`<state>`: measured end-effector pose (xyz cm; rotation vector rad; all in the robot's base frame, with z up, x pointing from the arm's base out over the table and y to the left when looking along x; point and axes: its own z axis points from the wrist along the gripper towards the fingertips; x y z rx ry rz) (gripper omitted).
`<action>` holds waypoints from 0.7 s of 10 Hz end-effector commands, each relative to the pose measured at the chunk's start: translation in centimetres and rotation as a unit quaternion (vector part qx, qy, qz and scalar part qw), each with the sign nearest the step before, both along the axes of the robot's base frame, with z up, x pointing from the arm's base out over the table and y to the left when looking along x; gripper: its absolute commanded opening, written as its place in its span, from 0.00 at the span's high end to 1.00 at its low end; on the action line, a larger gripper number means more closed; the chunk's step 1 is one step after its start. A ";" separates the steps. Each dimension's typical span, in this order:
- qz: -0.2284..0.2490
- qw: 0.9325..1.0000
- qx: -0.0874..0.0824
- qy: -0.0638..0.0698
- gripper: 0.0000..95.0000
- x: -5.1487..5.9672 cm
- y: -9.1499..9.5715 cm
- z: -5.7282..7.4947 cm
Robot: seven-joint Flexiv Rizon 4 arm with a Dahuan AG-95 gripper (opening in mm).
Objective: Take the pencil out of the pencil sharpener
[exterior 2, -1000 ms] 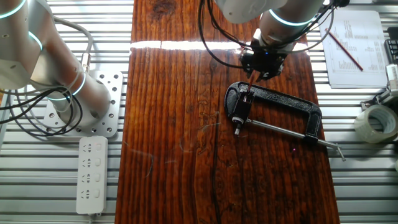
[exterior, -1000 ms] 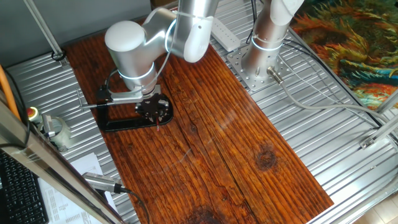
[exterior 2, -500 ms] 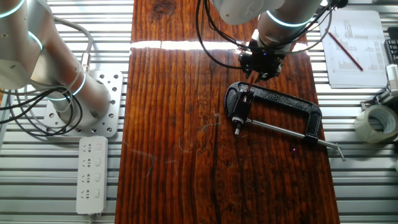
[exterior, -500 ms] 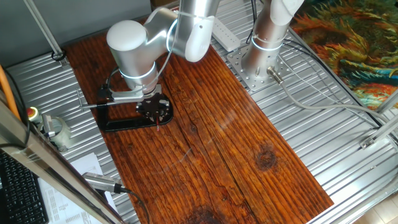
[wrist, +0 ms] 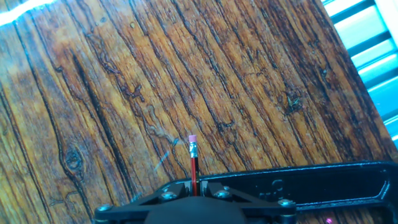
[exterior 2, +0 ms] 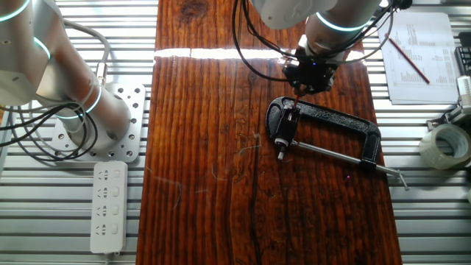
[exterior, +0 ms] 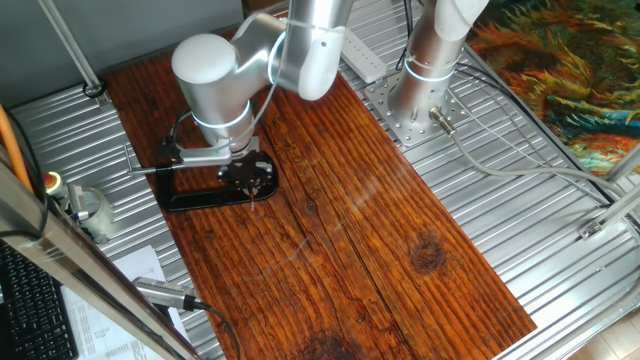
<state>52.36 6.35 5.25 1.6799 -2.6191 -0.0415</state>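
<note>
So the gripper (exterior 2: 300, 87) sits right over the jaw end of the black C-clamp (exterior 2: 335, 120) on the wooden table (exterior 2: 206, 169). In the hand view the red pencil (wrist: 194, 168) sticks up out of the gripper body, pink eraser on top, and the jaws look clamped on it. The pencil sharpener (exterior 2: 288, 115) is the tiny black block held in the clamp, just under the gripper.

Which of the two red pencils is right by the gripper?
The short red pencil at the clamp, just below the gripper; the other pencil lies on paper, off the board.
</note>
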 end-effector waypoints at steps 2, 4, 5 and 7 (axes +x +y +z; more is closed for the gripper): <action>-0.003 1.000 0.008 0.001 1.00 -0.1 0.0 0.0; -0.001 1.000 0.007 0.001 1.00 -0.1 0.1 0.0; 0.000 1.000 0.006 0.001 1.00 -0.1 0.1 0.0; -0.002 1.000 0.006 0.001 1.00 0.0 0.2 -0.1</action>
